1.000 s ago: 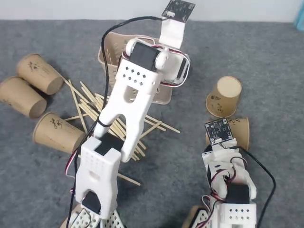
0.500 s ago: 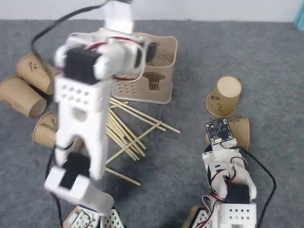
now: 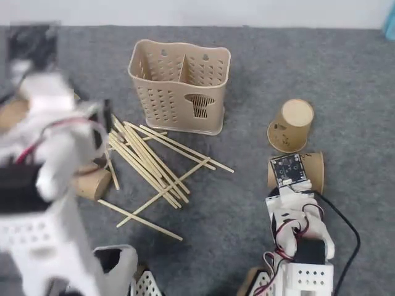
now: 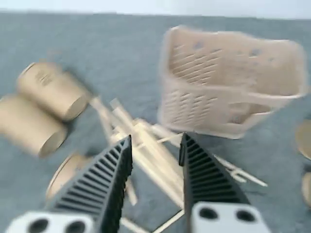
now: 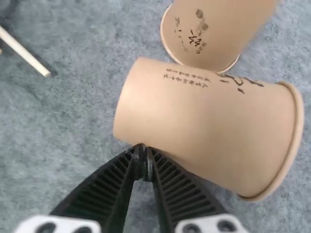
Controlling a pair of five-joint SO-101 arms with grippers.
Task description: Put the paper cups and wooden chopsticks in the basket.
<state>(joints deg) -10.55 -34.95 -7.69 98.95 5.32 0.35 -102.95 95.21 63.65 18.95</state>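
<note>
The beige basket [image 3: 179,86] stands upright at the back of the table, also seen in the left wrist view [image 4: 228,82]. Wooden chopsticks [image 3: 148,163] lie in a loose pile in front of it. My left gripper [image 4: 156,141] is open and empty, up in the air above the chopsticks [image 4: 146,150], with paper cups [image 4: 51,90] lying on their sides beyond it. My right gripper [image 5: 142,150] is shut, its tips against the bottom edge of a cup lying on its side [image 5: 204,124]. Another cup [image 5: 218,29] stands upside down just behind [image 3: 290,126].
The blurred left arm [image 3: 49,154] covers most of the left-hand cups; one [image 3: 92,184] shows beside it. The right arm [image 3: 296,234] rises from the front edge. Grey cloth covers the table, with bare room between the chopsticks and the right-hand cups.
The left arm has swung from above the basket to the table's left side, uncovering the basket and chopsticks. The right arm has kept still.
</note>
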